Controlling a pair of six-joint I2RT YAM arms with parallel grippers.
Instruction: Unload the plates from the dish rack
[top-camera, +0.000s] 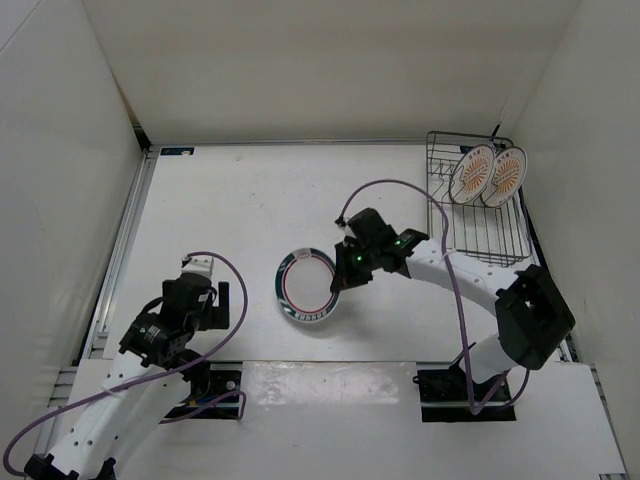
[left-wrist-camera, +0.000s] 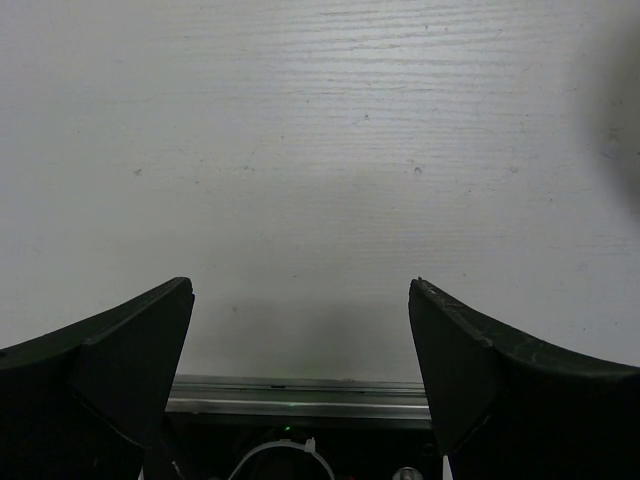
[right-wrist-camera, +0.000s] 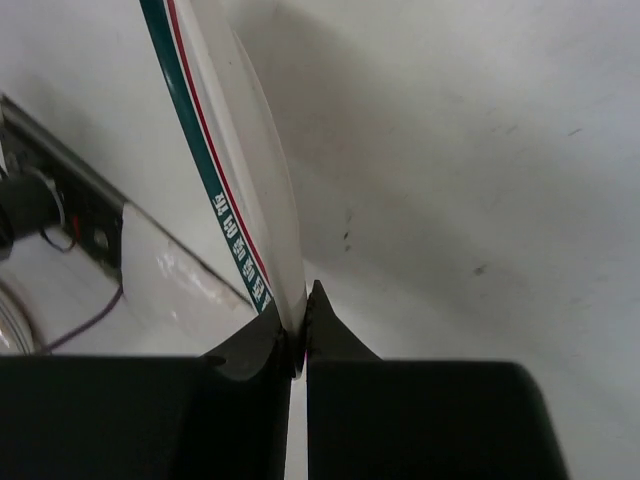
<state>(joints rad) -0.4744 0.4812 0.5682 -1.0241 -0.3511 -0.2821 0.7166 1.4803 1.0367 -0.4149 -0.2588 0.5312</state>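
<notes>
Pinches white round plate with green and pink rim rings (top-camera: 305, 287) at its three-o'clock rim in right gripper (top-camera: 338, 272); lies toward nine o'clock from there. Holds left gripper (left-wrist-camera: 300, 288) spread, at eight o'clock.

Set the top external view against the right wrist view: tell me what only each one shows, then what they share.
Only the top external view: the dish rack at far right with two orange sunburst plates standing in it, the left gripper, and the white plate seen face-on. Only the right wrist view: the right gripper pinching that plate's rim edge-on, and white lettering on the green rim band. Both: the white plate held by the right gripper, over the white table.
</notes>
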